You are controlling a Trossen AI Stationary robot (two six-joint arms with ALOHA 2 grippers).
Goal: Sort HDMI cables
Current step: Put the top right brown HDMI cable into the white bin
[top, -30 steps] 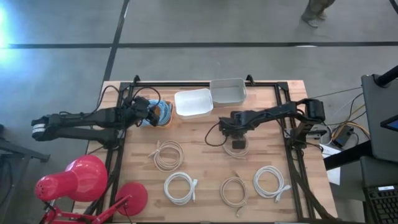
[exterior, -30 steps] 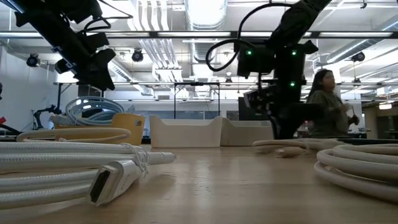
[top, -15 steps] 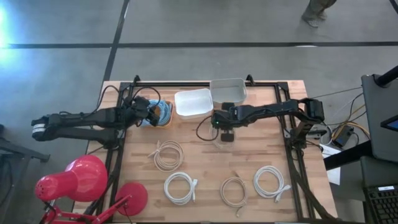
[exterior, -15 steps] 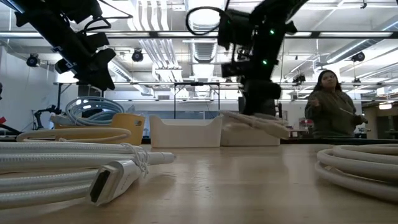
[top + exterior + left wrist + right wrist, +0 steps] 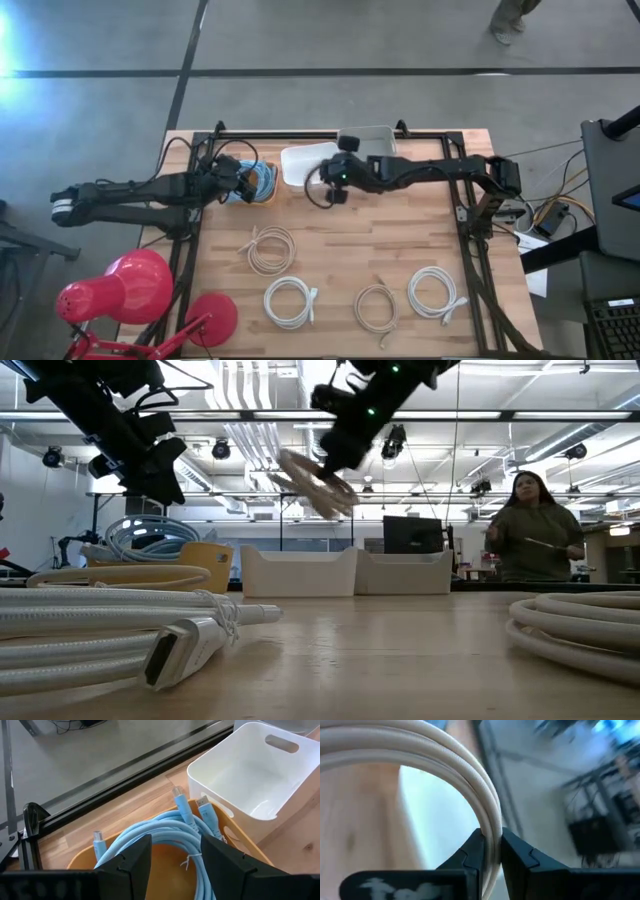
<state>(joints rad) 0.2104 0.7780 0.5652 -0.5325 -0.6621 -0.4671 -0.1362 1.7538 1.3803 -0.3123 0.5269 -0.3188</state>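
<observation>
The right tool hangs over the upper middle of the high view, at the near edge of a white rectangular plastic bin. Its two dark fingers are clamped on a beige-tan coiled HDMI cable, whose strands pass between them in the right wrist view. In the low view this coil is tilted and lifted clear above the wooden slatted surface, in the upper centre of the frame.

The left tool sits at the upper left of the surface, over a yellow-orange plastic bin. Its fingers stand spread apart with nothing between them, and below them light blue coiled HDMI cables lie inside that bin, their connectors pointing towards the far edge of the surface.

A second, grey-white rectangular bin touches the first white bin on its right, at the top edge of the surface.

Four more coils lie flat in the lower half of the high view: a beige-tan coil left of centre, a white coil below it, another beige-tan coil at lower centre, and a white coil to its right, all apart from each other.

A red desk lamp stands off the lower left corner. A person stands in the room at the right of the low view.
</observation>
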